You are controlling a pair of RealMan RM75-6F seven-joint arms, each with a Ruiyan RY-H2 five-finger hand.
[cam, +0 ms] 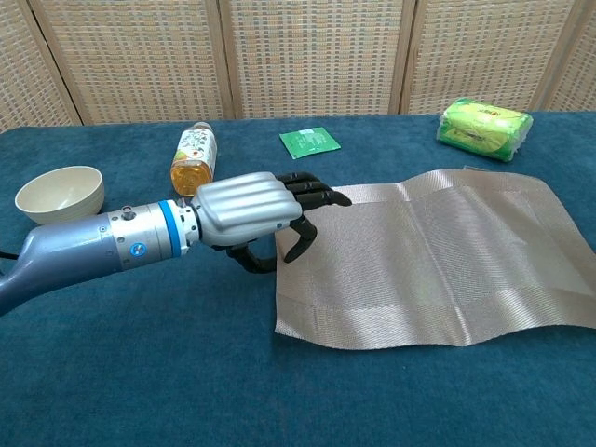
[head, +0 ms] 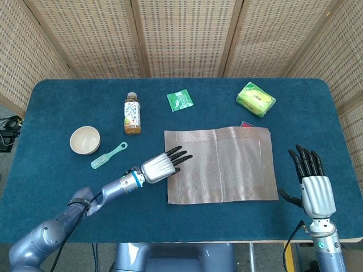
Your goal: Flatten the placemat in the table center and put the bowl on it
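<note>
The tan woven placemat (head: 221,165) lies unfolded at the table's centre, slightly wavy along its near edge (cam: 419,331). My left hand (head: 160,166) is at its left edge, fingers stretched over the mat and thumb curled under the border (cam: 291,244), pinching it. The cream bowl (head: 85,140) stands empty far to the left, apart from both hands; it also shows in the chest view (cam: 60,193). My right hand (head: 313,184) hovers off the mat's right side, fingers spread and holding nothing.
A tea bottle (head: 131,114) lies behind the left hand, with a mint brush (head: 108,156) near the bowl. A green packet (head: 180,100) and a yellow-green pack (head: 256,98) sit at the back. A red corner (head: 247,123) peeks from under the mat.
</note>
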